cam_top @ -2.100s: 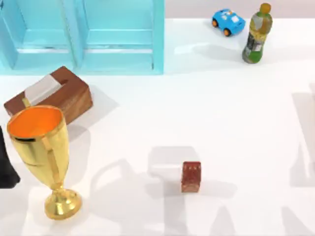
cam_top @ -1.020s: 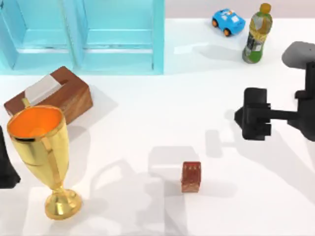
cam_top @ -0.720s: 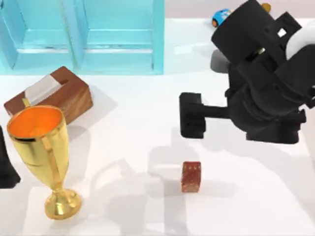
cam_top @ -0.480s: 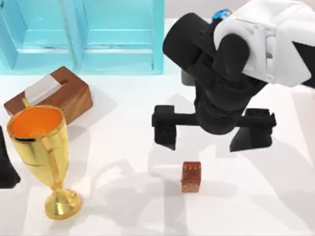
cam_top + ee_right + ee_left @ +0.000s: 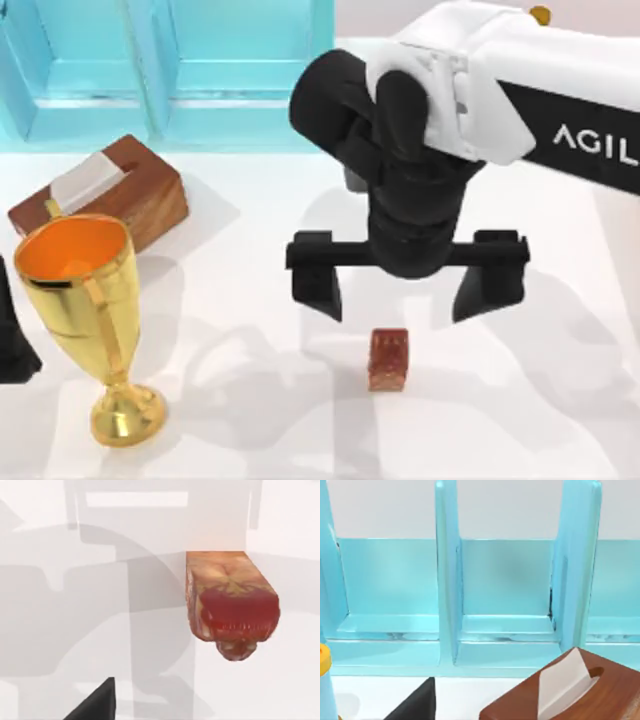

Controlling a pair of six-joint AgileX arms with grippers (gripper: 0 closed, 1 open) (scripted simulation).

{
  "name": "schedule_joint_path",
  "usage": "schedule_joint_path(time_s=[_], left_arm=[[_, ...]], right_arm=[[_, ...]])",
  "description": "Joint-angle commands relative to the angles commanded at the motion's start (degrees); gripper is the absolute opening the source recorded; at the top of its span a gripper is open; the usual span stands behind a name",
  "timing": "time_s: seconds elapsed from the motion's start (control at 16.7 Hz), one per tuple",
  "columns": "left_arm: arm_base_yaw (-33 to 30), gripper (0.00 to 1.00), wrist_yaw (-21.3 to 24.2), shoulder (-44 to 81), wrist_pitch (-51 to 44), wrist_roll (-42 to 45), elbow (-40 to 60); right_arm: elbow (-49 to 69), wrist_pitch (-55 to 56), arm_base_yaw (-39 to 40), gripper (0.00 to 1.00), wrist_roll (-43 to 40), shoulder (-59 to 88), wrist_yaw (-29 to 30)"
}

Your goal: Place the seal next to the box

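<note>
White worktop (image 5: 300,170) below, right tool (image 5: 405,290) hovering over the seal (image 5: 388,358), approach step in hand.

Spread wide and grasping nothing, the right tool is hanging just behind the seal, which is standing upright near the middle front of the worktop, well apart from the box (image 5: 105,195) at the left beside the gold trophy cup (image 5: 85,305). Next, I judge, the tool needs centring over the seal, lowering, clenching, then carrying leftward clear of the cup. Left tool (image 5: 12,345) is sitting parked at the left edge; its state I cannot tell.
</note>
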Motion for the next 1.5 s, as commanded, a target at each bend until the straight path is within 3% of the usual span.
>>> schedule_joint_path(time_s=[0.3, 0.72, 1.02, 1.5], left_arm=[[0.0, 1.00, 0.0, 0.0, 0.0, 0.0, 0.0], [0.0, 1.00, 0.0, 0.0, 0.0, 0.0, 0.0], [0.0, 1.00, 0.0, 0.0, 0.0, 0.0, 0.0], [0.0, 1.00, 0.0, 0.0, 0.0, 0.0, 0.0]], right_arm=[[-2.1, 2.4, -0.2, 1.00, -0.2, 0.5, 0.0], [-13.7, 19.3, 0.1, 1.00, 0.2, 5.3, 0.0], [-14.9, 20.7, 0.1, 1.00, 0.2, 5.8, 0.0], [-14.9, 20.7, 0.1, 0.40, 0.2, 5.8, 0.0]])
